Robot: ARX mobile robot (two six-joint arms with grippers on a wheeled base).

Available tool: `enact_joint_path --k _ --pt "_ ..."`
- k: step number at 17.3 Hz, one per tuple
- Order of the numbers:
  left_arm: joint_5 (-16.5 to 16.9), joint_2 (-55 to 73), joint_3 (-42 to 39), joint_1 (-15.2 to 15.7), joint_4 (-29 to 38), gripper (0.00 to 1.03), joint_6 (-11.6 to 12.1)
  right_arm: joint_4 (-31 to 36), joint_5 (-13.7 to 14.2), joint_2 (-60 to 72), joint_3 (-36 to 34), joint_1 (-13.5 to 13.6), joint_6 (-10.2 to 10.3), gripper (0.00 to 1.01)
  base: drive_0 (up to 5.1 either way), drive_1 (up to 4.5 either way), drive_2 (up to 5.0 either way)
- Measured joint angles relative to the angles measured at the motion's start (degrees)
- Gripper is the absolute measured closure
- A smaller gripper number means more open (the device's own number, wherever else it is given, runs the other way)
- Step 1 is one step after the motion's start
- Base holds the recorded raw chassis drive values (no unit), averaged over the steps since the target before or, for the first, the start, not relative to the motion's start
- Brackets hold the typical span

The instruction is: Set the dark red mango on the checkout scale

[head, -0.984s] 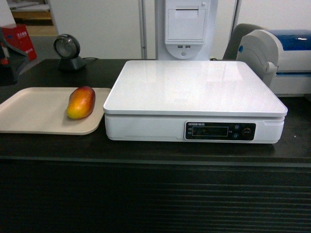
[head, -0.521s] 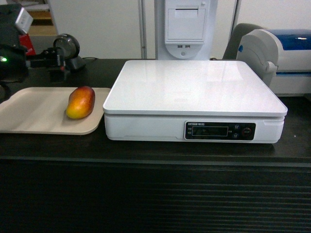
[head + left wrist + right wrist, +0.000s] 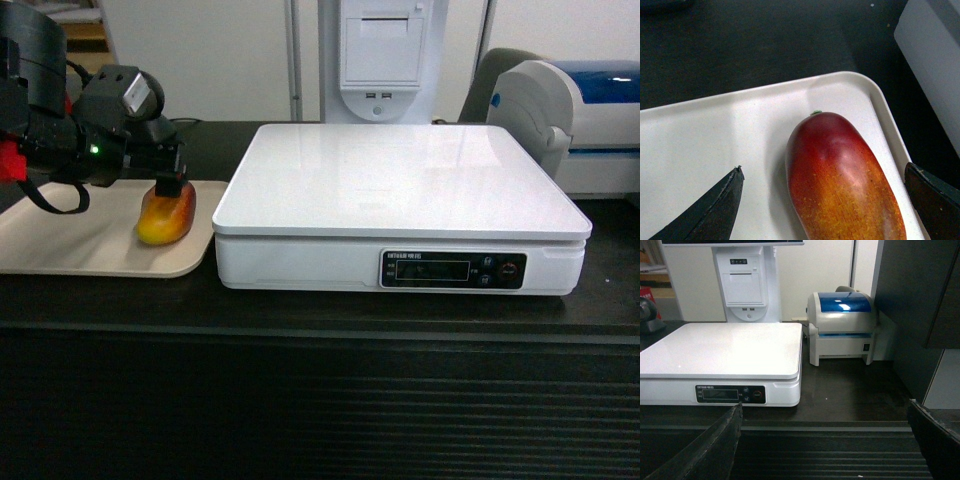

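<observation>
The dark red mango [image 3: 165, 220] lies on the right part of a beige tray [image 3: 70, 240], its red end pointing away from me. My left gripper [image 3: 172, 186] hangs just above that red end. In the left wrist view the mango [image 3: 840, 180] lies between the gripper's [image 3: 823, 166] spread fingers [image 3: 715, 210], and neither touches it; the gripper is open. The white scale [image 3: 400, 180] stands bare to the right of the tray on the checkout [image 3: 300, 400]. My right gripper [image 3: 825, 404] is open and empty, low in front of the ribbed panel, and does not show in the head view.
A round black scanner [image 3: 150, 115] stands behind the tray, partly hidden by my left arm. A white and blue label printer [image 3: 842, 327] sits right of the scale [image 3: 725, 347]. A white receipt terminal [image 3: 380, 55] rises behind the scale.
My left arm has come in from the left edge and moved right and down, until its open gripper is over the mango. Mango and scale have not moved.
</observation>
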Motion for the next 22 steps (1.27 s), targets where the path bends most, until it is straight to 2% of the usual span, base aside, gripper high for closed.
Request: enact_joint_path --k 9,12,13,19,22 --pt "0.3 6.5 5.9 0.0 -9.9 0.05 1.6 0.0 0.0 0.0 0.0 0.0 0.0 0.03 0.0 0.00 0.0" --pt "0.7 6.9 5.9 0.0 -10.4 0.16 1.8 0.0 0.0 0.0 0.0 0.0 0.0 0.03 0.0 0.00 0.0" --pt "1.1 6.8 5.9 0.0 -10.1 0.42 1.8 0.0 0.0 0.0 0.0 0.0 0.0 0.03 0.0 0.00 0.0" --pt "1.0 6.1 4.6 0.1 -9.2 0.44 1.8 0.0 0.0 0.0 0.0 0.0 0.0 0.03 0.0 0.00 0.0" --pt "1.1 1.5 1.0 0.0 -8.3 0.44 2.5 0.0 0.0 0.0 0.0 0.0 0.0 0.03 0.0 0.00 0.0"
